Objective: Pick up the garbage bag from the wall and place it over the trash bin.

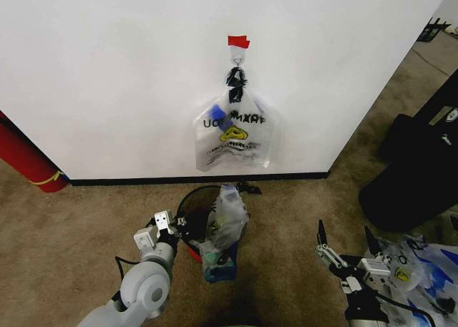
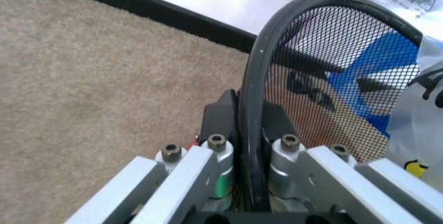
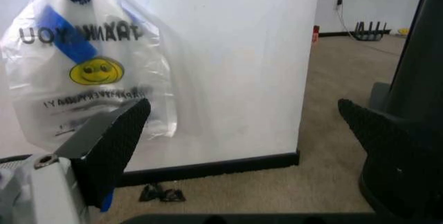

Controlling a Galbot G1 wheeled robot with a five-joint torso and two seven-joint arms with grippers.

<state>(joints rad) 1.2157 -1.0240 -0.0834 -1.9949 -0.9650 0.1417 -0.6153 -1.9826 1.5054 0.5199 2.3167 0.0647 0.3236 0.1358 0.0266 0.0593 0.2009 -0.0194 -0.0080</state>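
Far left, a red cylinder (image 1: 25, 159) leans against the wall (image 1: 129, 76) on the carpet (image 1: 64, 227). Left pincer (image 1: 166, 225) is low, at the left rim of the trash bin (image 1: 192, 198) — in the left wrist view its fingers (image 2: 220, 117) sit either side of the rim (image 2: 252, 110), clamped on it. The bin stands just below the wall's black baseboard (image 1: 143, 179); a crumpled plastic bag (image 1: 227, 223) is draped over its right side. Above, the garbage bag (image 1: 235, 134) hangs from the hook (image 1: 237, 58) under the red tape (image 1: 238, 41), flat against the wall. Right pincer (image 1: 346, 246) hovers higher, well right of the bin — spread wide, holding nothing. More bags (image 1: 418, 266) lie beside it.
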